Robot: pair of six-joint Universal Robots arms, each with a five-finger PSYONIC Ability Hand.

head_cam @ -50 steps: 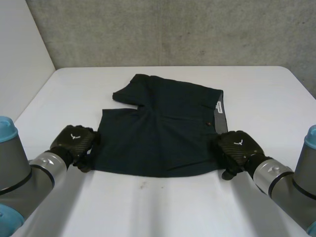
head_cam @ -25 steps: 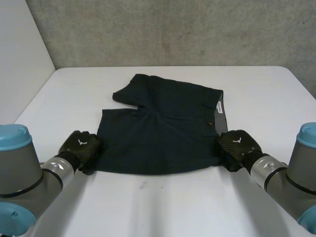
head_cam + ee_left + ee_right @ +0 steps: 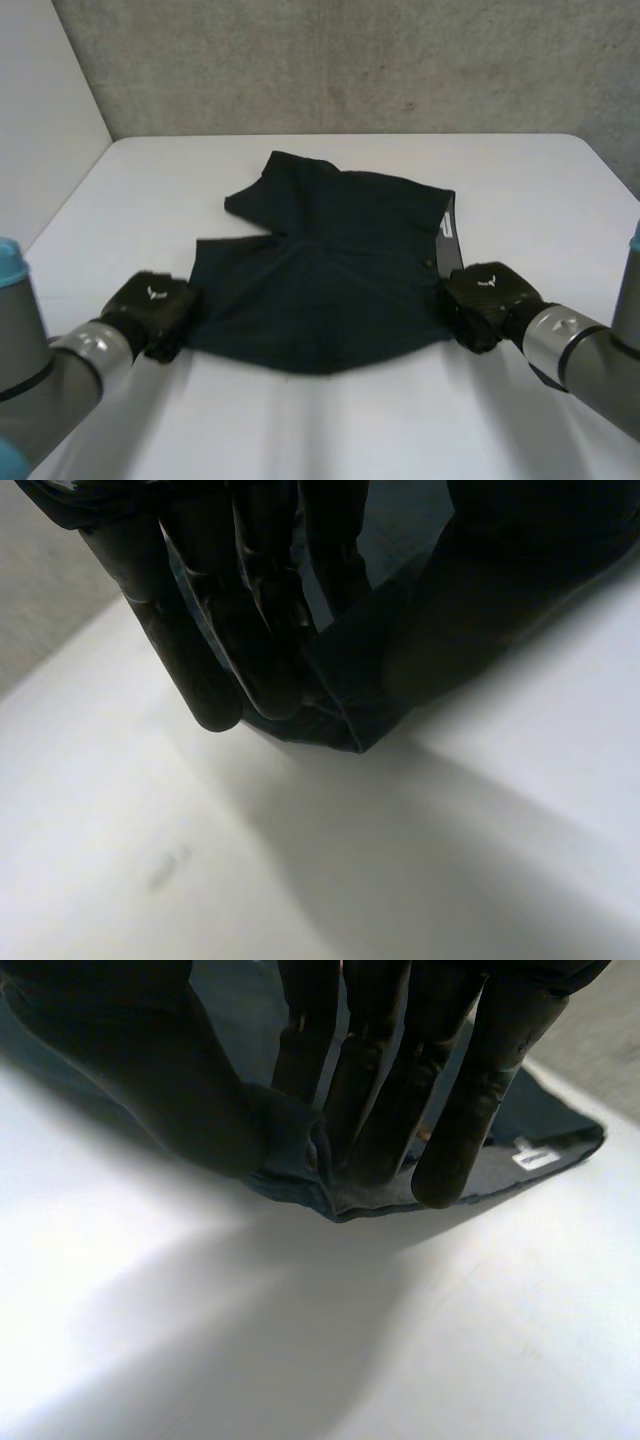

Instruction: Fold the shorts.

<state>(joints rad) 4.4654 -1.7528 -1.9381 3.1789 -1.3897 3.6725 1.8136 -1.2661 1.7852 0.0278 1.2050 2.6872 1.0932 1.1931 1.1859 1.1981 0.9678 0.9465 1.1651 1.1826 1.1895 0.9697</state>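
Setting: white table (image 3: pixel 330 430) against a rough grey concrete wall (image 3: pixel 350 60).
Location: dark shorts (image 3: pixel 330 270) lie spread at mid-table, between the two hands.
Hidden: both near corners of the shorts are covered by the hands in the head view. Underside of the cloth unseen. Print on the white label (image 3: pixel 445 222) is too small to read.
Heading: long axis runs across the table. Waistband is at the robot's right, leg openings at its left, and the far leg angles away towards the wall.
Near edge: sags in a shallow curve between the hands.
Left hand (image 3: pixel 152 310): clamped on the near-left hem corner. Its wrist view shows the fingers (image 3: pixel 250 610) pinching the cloth just off the table.
Right hand (image 3: pixel 490 300): clamped on the near-right waistband corner, cloth nipped between the fingers (image 3: pixel 380 1110) and thumb.
Material: soft matte woven cloth, near black, with a stitched hem and shallow creases fanning from the crotch.
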